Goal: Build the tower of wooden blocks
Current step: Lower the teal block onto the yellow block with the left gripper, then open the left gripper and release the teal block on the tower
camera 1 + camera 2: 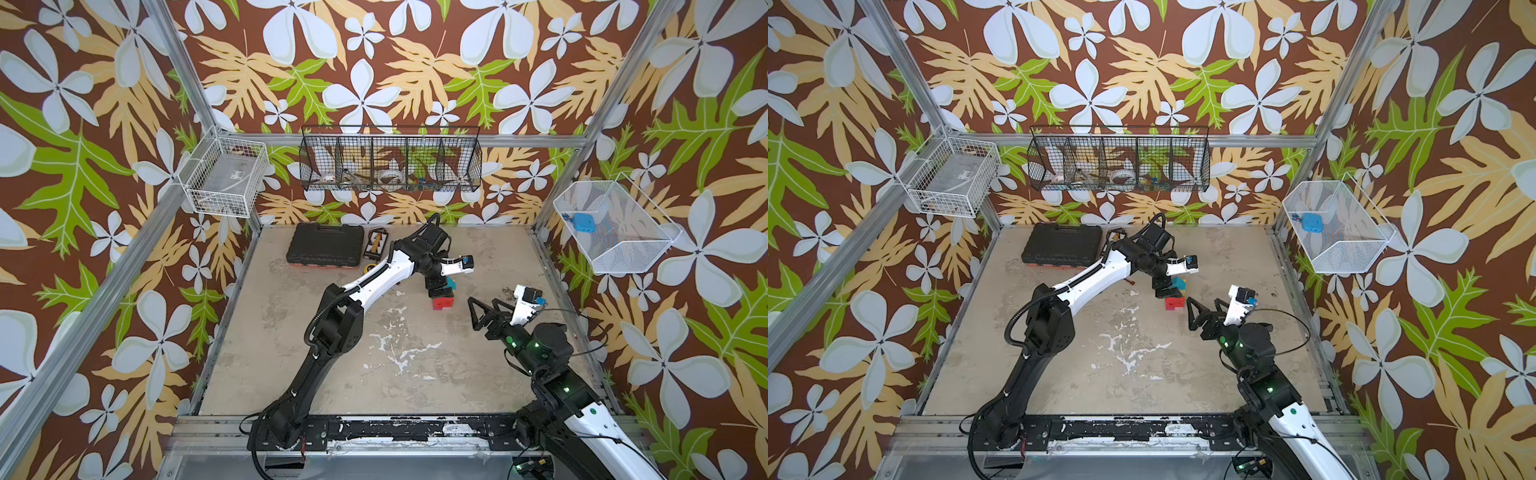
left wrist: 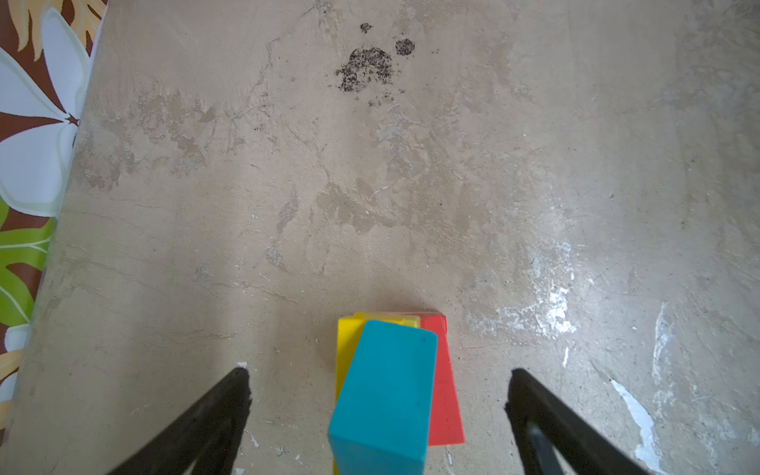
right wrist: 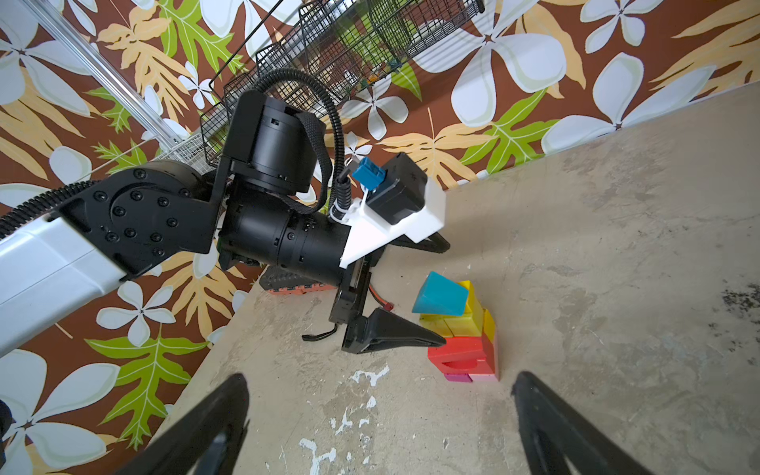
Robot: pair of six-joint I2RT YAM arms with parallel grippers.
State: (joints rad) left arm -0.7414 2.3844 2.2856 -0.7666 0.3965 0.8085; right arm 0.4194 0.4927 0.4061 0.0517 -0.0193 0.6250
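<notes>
The tower (image 3: 460, 333) stands mid-table, visible in both top views (image 1: 444, 298) (image 1: 1175, 298). It has a pink and magenta base, a red arch (image 3: 458, 354), yellow blocks (image 3: 452, 325) and a teal peak block (image 3: 442, 296). My left gripper (image 2: 379, 372) is open, with one finger on each side of the teal block (image 2: 386, 395) and clear gaps to both. The teal block sits slightly turned on the yellow layer. My right gripper (image 3: 380, 378) is open and empty, high over the table just right of the tower (image 1: 484, 305).
A black tool case (image 1: 326, 249) and a small bit box (image 1: 376, 243) lie at the back of the table. Wire baskets (image 1: 390, 160) (image 1: 226, 174) (image 1: 615, 232) hang on the walls. A dark crumb patch (image 2: 366, 68) marks the table beyond the tower.
</notes>
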